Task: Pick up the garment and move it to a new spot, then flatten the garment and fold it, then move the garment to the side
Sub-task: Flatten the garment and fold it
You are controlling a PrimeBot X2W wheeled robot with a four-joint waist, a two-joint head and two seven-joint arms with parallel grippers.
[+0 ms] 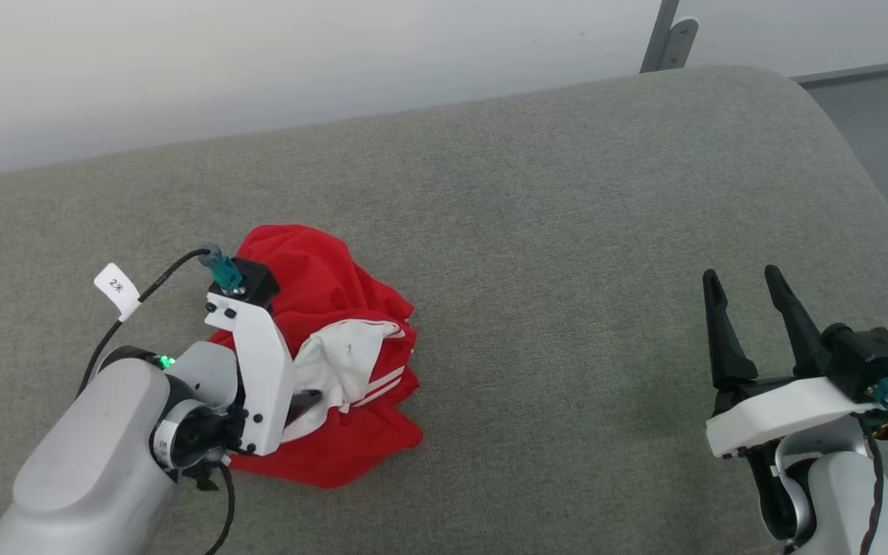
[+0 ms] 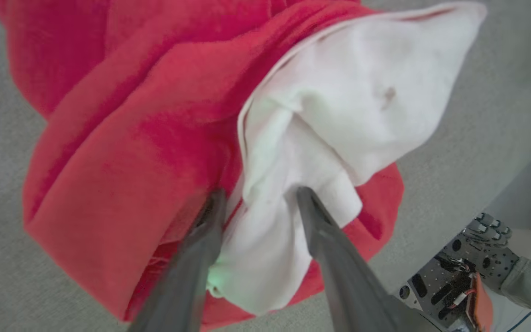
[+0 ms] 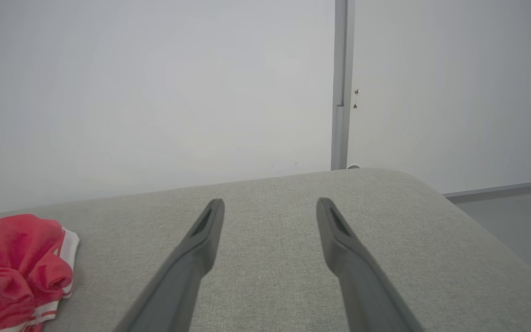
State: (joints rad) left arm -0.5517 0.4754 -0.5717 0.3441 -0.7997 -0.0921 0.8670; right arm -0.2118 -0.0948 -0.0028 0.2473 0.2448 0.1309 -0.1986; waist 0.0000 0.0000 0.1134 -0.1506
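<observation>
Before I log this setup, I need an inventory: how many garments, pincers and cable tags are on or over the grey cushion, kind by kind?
Garments: 1, the red garment
Pincers: 2, the left pincer and the right pincer
Cable tags: 1, the white tag
Total: 4

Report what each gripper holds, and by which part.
Nothing gripped yet: left gripper open, fingers astride the garment at its white sleeve end; right gripper open, empty.
</observation>
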